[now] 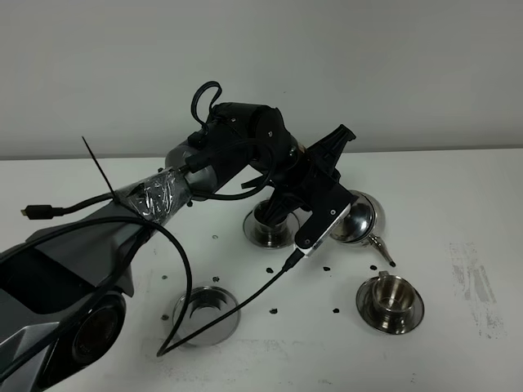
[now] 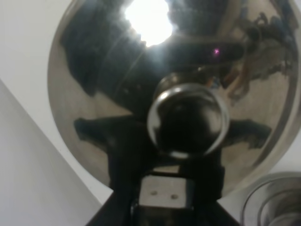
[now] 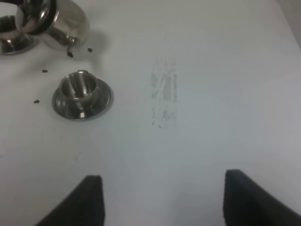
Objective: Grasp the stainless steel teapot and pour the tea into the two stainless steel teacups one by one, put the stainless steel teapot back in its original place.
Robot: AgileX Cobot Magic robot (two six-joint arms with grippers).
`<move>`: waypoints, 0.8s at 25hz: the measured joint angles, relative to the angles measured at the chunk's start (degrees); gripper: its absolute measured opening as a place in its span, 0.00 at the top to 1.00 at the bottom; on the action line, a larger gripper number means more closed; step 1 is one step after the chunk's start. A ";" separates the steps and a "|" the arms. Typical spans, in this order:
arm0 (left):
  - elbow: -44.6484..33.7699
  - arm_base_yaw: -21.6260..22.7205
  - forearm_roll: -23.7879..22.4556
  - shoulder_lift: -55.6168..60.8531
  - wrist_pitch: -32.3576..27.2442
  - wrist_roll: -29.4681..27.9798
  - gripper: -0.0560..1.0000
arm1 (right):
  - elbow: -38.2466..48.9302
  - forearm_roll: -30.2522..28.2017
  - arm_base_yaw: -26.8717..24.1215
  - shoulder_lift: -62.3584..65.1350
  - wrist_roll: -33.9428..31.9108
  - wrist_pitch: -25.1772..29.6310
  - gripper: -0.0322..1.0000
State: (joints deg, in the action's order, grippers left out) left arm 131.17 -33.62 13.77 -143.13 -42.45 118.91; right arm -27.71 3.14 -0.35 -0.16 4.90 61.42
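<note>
left gripper (image 1: pixel 333 211) clasping tilted teapot (image 1: pixel 361 217), teacup (image 1: pixel 391 297) near

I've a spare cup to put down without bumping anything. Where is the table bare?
Bare: the right side of the table, beyond the front teacup, around the grey smudge; the front strip between the empty saucer and that teacup, apart from dark specks. Crowded: the middle, where the lifted teapot hangs by the rear teacup.
</note>
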 joint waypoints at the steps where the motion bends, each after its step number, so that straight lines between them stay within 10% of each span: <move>1: 0.00 -0.11 -0.02 -0.15 0.16 0.00 0.70 | 0.00 0.00 0.00 0.00 0.00 0.00 0.43; 20: 0.00 -1.58 -2.83 -0.55 2.82 0.00 0.70 | 0.00 0.00 0.00 0.00 0.00 0.00 0.43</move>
State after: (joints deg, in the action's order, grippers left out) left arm 131.17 -35.20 10.94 -143.68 -39.64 118.91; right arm -27.71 3.14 -0.35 -0.16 4.90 61.42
